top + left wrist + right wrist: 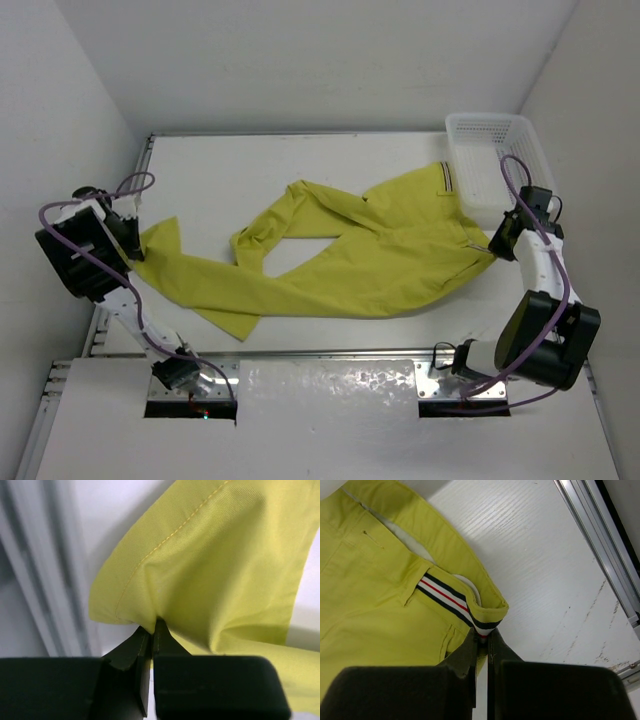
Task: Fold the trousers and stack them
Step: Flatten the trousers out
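**Left gripper** (pixel 128 232): closed on the hem corner of one leg of the long mustard-yellow cloth trousers (pixel 350 260), at the end farthest from the white plastic mesh basket (pixel 468 126). In the left wrist view the gripper (pixel 152 625) has its black tips pinched together, with a fold of the trousers (pixel 215 570) caught between them.

**Trousers:** spread on the white table (pixel 300 160). Both legs point away from the basket, and the farther leg is crumpled back on itself. The waist end lies just beside the basket; contact cannot be confirmed.

**Right gripper** (pixel 497 243): closed on the waistband edge, on the near side of the basket. The right wrist view shows the gripper (pixel 484 639) clamping the trousers (pixel 375 610) at the white trim with dark and red stripes.
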